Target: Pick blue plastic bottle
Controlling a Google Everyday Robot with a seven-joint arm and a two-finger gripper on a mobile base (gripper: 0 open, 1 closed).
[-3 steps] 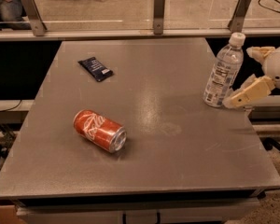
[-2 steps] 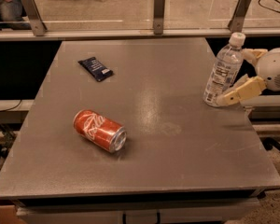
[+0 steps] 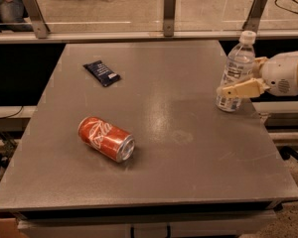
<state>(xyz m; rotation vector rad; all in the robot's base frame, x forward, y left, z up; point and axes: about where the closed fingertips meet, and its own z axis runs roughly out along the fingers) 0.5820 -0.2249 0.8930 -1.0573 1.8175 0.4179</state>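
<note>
The blue plastic bottle is clear, with a white cap and a white-blue label. It stands upright near the table's right edge, towards the back. My gripper reaches in from the right and is open, with the bottle between its jaws. The near finger crosses in front of the bottle's lower half. The far finger shows behind the bottle's right side. The bottle's base rests on the table.
A red soda can lies on its side at the front left of the grey table. A flat dark blue packet lies at the back left. A rail with metal posts runs behind the table.
My gripper has moved left, towards the bottle, and its near finger now crosses in front of the bottle. The bottle has shifted slightly; the can and packet have not moved.
</note>
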